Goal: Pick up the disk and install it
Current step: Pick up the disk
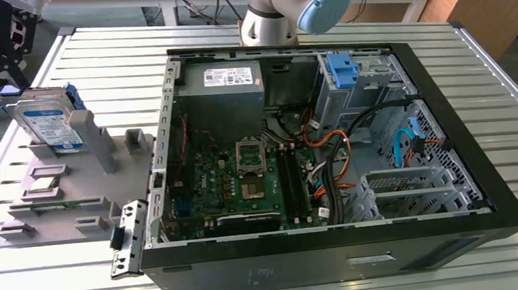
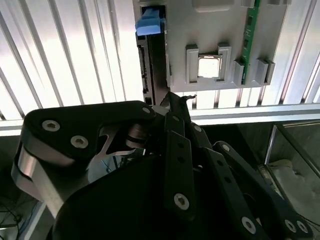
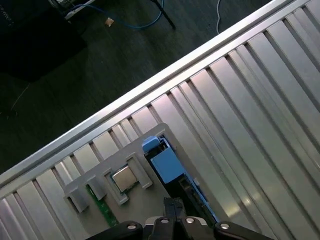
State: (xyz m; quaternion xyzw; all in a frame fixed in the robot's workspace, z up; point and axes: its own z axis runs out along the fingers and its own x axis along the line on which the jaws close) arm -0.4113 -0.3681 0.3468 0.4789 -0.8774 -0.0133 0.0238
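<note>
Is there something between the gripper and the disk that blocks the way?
Nothing visible does. In the first wrist view the gripper is close to the upper edge of the disk, which stands on its edge in the grey holder, and no object lies between them.

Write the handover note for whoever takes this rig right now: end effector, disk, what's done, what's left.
The end effector is shut and holds nothing. It hangs close to the disk without touching it.
The disk stands upright in the grey fixture, on the exterior view's left of the open computer case, with blue rails on its edges.
Done: nothing that shows; the disk is not yet picked up.
Left: the whole job, picking up the disk and installing it.
</note>
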